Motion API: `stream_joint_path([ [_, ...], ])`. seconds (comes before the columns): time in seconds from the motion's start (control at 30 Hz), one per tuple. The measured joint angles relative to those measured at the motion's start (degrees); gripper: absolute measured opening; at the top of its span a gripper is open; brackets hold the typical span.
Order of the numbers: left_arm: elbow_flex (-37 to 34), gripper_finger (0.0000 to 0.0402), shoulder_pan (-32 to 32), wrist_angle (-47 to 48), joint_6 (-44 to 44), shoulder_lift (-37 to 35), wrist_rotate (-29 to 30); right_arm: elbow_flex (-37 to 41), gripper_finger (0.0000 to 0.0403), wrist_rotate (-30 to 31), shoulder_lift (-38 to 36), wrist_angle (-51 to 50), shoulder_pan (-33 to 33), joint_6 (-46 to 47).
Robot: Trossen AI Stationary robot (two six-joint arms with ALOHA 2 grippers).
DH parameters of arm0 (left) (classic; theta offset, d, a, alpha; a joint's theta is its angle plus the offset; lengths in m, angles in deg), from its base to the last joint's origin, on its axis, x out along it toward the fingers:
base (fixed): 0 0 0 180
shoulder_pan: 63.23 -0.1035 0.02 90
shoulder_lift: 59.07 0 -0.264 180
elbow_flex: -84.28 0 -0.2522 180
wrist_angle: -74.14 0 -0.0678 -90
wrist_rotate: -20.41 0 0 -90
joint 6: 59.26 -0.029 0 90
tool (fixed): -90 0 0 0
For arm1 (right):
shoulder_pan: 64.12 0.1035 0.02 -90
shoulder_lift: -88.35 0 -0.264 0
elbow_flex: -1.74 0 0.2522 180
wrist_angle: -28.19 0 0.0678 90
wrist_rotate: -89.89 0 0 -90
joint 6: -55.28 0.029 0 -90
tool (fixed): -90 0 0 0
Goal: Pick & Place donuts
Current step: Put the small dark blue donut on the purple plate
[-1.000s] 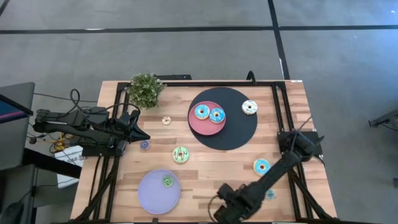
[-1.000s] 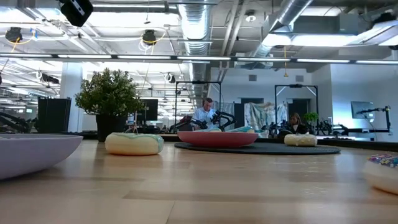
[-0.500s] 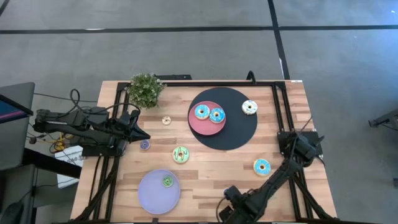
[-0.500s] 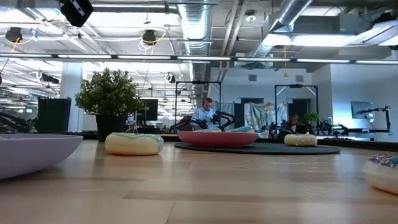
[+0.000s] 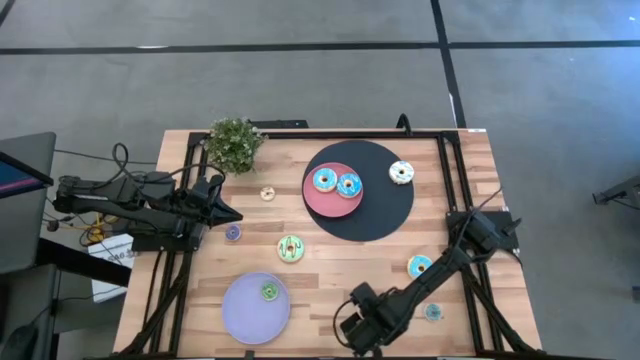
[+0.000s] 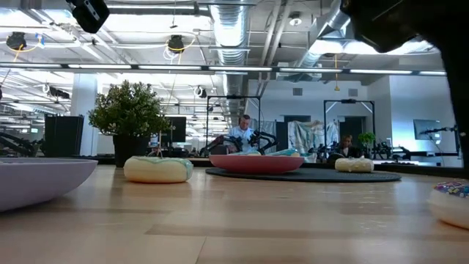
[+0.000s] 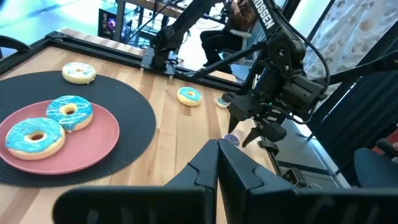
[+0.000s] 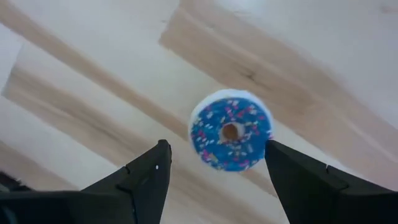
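Observation:
A small blue donut with sprinkles [image 8: 230, 130] lies flat on the wood near the table's front edge. My right gripper [image 8: 216, 146] hangs open above it, pointing down, one finger on either side and clear of it. The high view shows that gripper [image 5: 354, 324] covering the donut. Two blue donuts [image 5: 324, 180] [image 5: 348, 185] lie on the pink plate [image 5: 318, 202]. A white donut [image 5: 401, 172] rests on the black mat [image 5: 385, 215]. My left gripper [image 7: 217, 158] waits shut at the left edge.
On the wood lie a blue donut [image 5: 420, 266], a small blue one [image 5: 432, 312], a green one [image 5: 290, 248], a small purple one [image 5: 232, 233] and a small cream one [image 5: 267, 193]. A lavender plate [image 5: 245, 312] holds a small green donut [image 5: 269, 291]. A potted plant [image 5: 235, 145] stands far left.
My right gripper has sunk toward the table near the front edge and shifted a little toward the back edge, staying open. Its arm has come into the low view at the upper right. No donut has moved.

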Motion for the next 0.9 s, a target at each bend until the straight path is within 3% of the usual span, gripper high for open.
stream_joint_path([
  [0.37, 0.0, 0.0, 0.0, 0.0, 0.0, 0.0, 0.0, 3.6, 0.0251, -0.9, 0.0, 6.1, -0.5, 0.4],
  [0.9, 0.0, 0.0, 0.0, 0.9, -0.5, 0.0, 1.6, 3.6, 0.0232, -1.3, 0.0, 5.2, -2.4, -4.5],
])
